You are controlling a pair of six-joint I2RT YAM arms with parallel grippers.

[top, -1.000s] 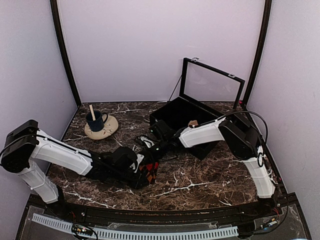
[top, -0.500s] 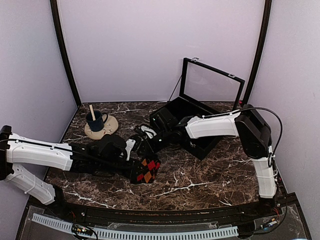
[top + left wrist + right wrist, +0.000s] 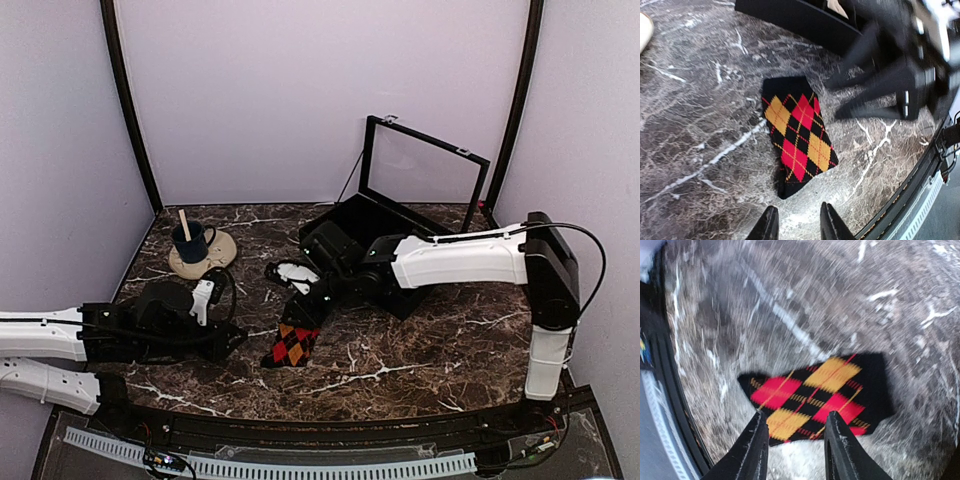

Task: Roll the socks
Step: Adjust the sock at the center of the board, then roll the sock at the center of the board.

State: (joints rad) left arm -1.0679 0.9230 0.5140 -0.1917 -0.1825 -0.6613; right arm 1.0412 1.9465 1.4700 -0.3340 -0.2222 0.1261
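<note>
The black sock with red and orange diamonds (image 3: 292, 343) lies flat and unrolled on the marble table (image 3: 430, 350), in the near middle part, between the two arms. In the top view its long axis runs from the far right to the near left, so one short end points toward the right gripper (image 3: 318, 298) and the other toward the near edge of the table. The right gripper hangs just above the far end. In its own camera its fingers (image 3: 754, 450) are spread, the sock lies below them on the table, and nothing is pinched between them. The left gripper (image 3: 232, 338) is raised, just beside the near end of the sock on its left side. Its fingers (image 3: 769, 226) are also spread and empty, and they point at that short end. I judge that the right gripper is the nearer one, because it stands over one end, while the left one would need to move a little sideways first. To begin a roll, a gripper should take a short end and turn it along the long axis toward the other end.
</note>
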